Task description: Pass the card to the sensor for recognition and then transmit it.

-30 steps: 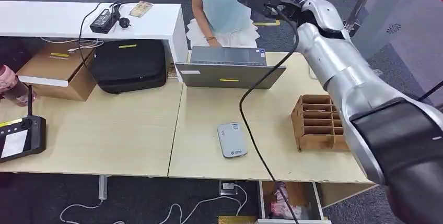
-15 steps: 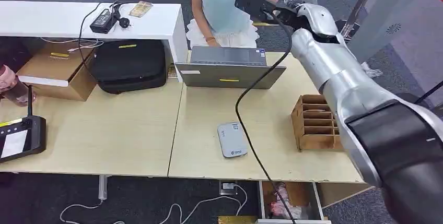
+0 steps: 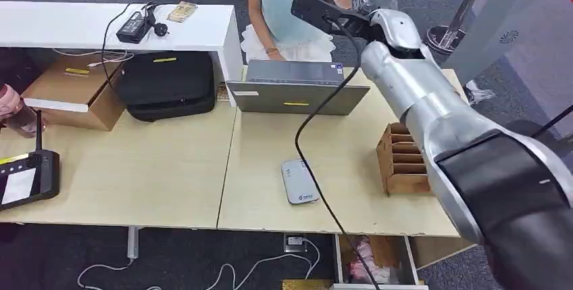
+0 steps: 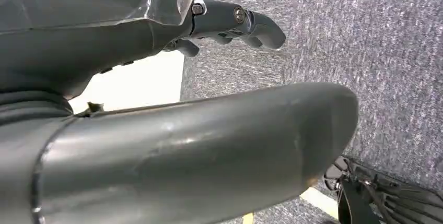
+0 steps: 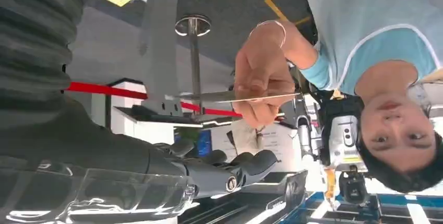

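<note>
Past the far edge of the table (image 3: 169,161), the card (image 5: 245,96) sits pinched in a person's hand (image 5: 264,85), just beside the right hand (image 5: 219,172). The right hand's fingers (image 5: 256,162) stick out flat and hold nothing. The card looks handed over, so the arm should pull back slowly and not bump the person. The left hand (image 4: 230,23) hangs by the floor, fingers a bit curled, holding nothing.
</note>
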Tool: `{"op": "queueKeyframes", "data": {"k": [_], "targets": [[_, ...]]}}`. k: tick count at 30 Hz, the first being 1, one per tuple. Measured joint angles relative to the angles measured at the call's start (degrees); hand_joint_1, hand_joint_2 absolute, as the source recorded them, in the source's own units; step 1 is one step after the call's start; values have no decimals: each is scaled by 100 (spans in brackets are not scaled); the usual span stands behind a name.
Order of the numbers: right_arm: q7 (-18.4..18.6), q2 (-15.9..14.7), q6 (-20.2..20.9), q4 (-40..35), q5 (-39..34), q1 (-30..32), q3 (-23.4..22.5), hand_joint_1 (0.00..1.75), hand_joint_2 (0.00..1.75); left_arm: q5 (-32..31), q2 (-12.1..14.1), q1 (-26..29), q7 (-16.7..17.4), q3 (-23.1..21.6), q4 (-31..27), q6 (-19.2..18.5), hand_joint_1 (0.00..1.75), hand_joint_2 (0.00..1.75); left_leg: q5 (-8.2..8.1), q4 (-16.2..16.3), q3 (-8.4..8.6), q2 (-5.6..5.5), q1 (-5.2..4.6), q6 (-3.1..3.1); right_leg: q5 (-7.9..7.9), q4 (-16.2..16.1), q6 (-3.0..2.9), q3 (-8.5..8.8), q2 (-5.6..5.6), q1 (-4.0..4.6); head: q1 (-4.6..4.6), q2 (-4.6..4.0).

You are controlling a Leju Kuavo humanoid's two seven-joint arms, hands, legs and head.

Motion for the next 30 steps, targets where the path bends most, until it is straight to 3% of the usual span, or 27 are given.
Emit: {"op": "queueKeyframes", "data": {"k": [1,2,3,4,30], "targets": [[13,15,15,7,0,-2,0,80,175,0,-2,0,0,4,0,4,0,0,0,0,0,0,0,0,0,0,0,0,0,0,2,0],[15,22,33,13,9,-4,0,105,175,0,-4,0,0,4,0,4,0,0,0,0,0,0,0,0,0,0,0,0,0,0,2,0],[37,24,37,20,20,-6,0,152,175,-4,-4,0,-4,7,-2,4,0,0,0,0,0,0,0,0,0,0,0,0,0,0,2,0],[50,26,42,24,35,-7,0,175,175,-9,-4,1,-18,7,0,2,0,0,0,0,0,0,0,0,0,0,0,0,0,0,2,0],[157,-171,50,85,383,-53,-146,171,175,-120,-2,12,-177,11,0,-136,0,0,1,0,2,1,-1,-2,1,-1,-1,0,2,0,2,0]]}}
